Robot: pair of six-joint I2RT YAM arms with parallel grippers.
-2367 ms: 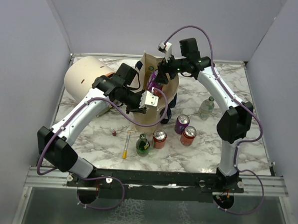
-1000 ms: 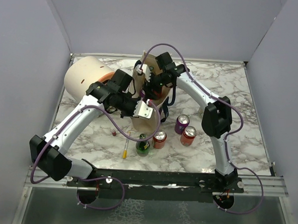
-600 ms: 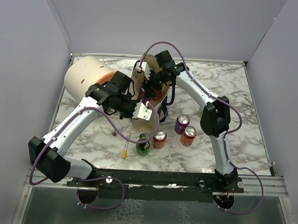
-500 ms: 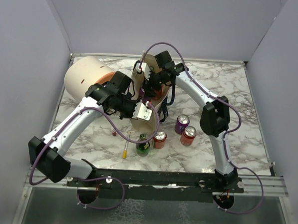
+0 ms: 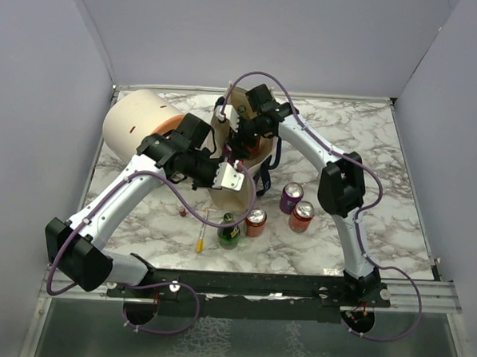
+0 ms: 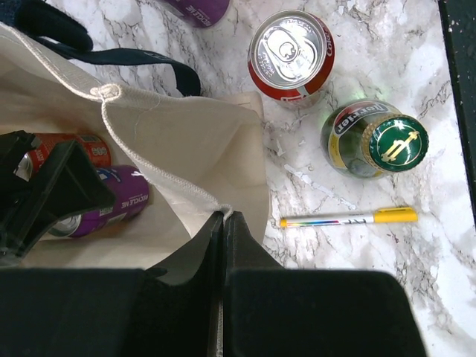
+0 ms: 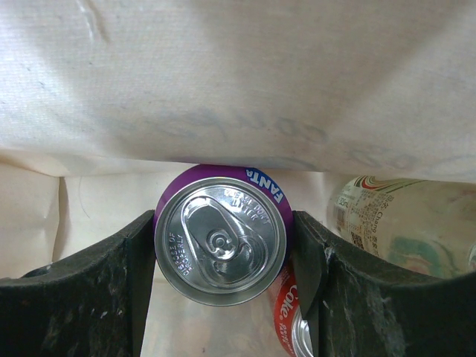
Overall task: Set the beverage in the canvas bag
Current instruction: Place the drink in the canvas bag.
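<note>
The beverage, a purple Fanta can [image 7: 220, 236], sits between my right gripper's [image 7: 223, 223] fingers, which press both its sides. It hangs inside the cream canvas bag [image 5: 236, 196], close to the cloth wall [image 7: 223, 89]. A red Coke can [image 7: 291, 327] and a clear bottle [image 7: 394, 223] lie under and beside it. My left gripper [image 6: 223, 217] is shut on the bag's rim [image 6: 160, 175] and holds the mouth wide. In the left wrist view the purple can [image 6: 111, 201] and a red can [image 6: 71, 145] show inside, by a right finger [image 6: 52, 193]. From above, my right gripper [image 5: 240, 140] reaches into the bag.
On the marble beside the bag stand a red can [image 6: 291, 56], a green bottle [image 6: 375, 141] and a yellow pen [image 6: 349, 218]. A purple can [image 5: 291, 197] and another red can [image 5: 301, 216] stand to the right. A cream drum [image 5: 141, 125] lies at the back left.
My right arm has swung left and come down into the bag with the purple can, then sunk slightly further. The left gripper has kept its hold on the rim.
</note>
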